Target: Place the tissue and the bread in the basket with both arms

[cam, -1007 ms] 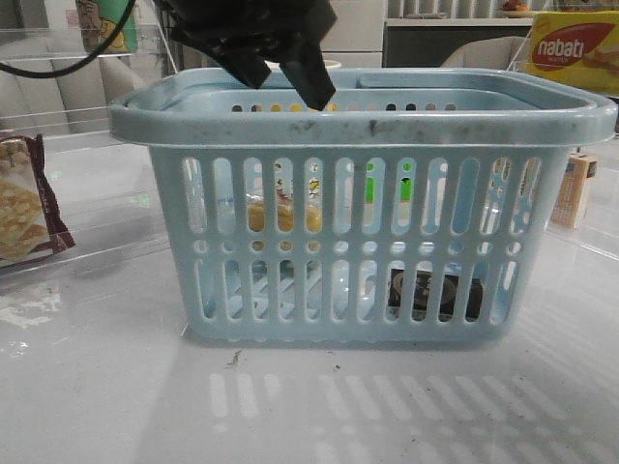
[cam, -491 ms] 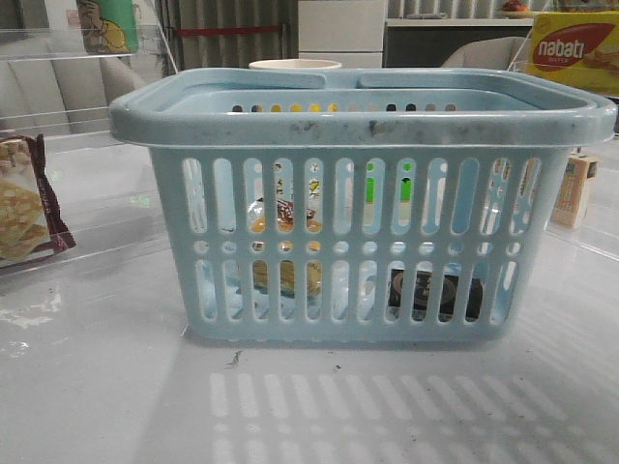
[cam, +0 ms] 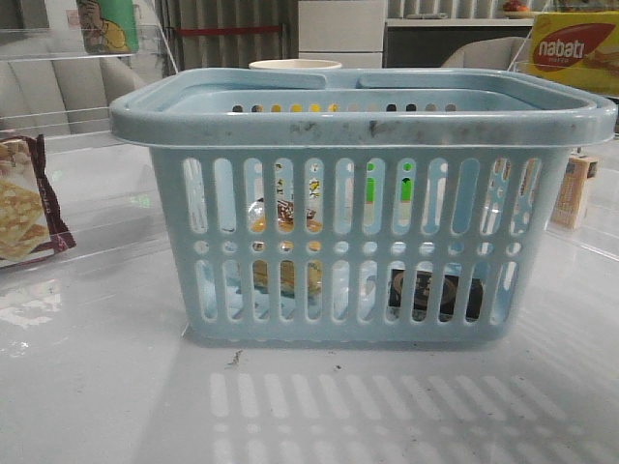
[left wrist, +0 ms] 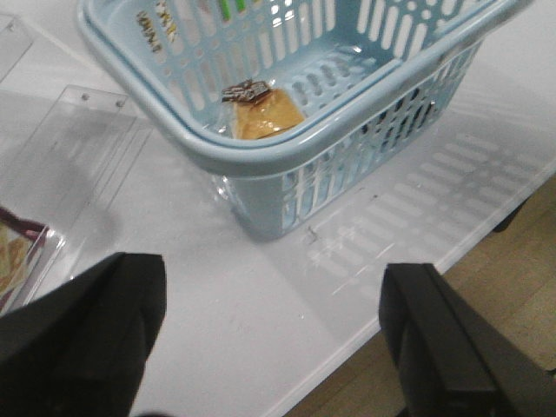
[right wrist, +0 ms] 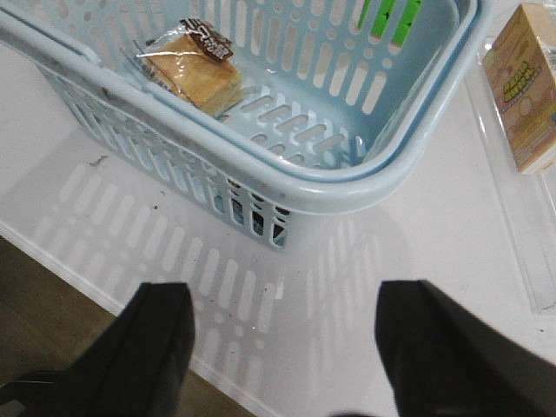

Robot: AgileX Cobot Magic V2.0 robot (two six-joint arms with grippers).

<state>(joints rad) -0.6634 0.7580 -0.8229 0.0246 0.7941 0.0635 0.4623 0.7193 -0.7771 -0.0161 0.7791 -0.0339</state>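
The pale blue basket (cam: 363, 126) stands in the middle of the table. The wrapped bread (cam: 283, 220) lies inside it on the left, seen through the slots, and shows in the left wrist view (left wrist: 263, 114) and the right wrist view (right wrist: 196, 73). The black tissue pack (cam: 435, 293) lies on the basket floor at the right, seen through the slots. My left gripper (left wrist: 278, 339) is open and empty above the table, off the basket (left wrist: 261, 152). My right gripper (right wrist: 282, 347) is open and empty above the table, off the basket (right wrist: 330, 187). Neither gripper shows in the front view.
A maroon-edged cracker packet (cam: 24, 208) lies at the left on a clear tray. A small beige carton (cam: 575, 190) stands at the right, also in the right wrist view (right wrist: 526, 82). A yellow box (cam: 575, 48) sits at the back right. The table's front edge (left wrist: 382, 330) is near.
One second ago a black gripper hung over the basket's left rim; it has gone from the front view. The bread has dropped lower inside the basket and rests there.
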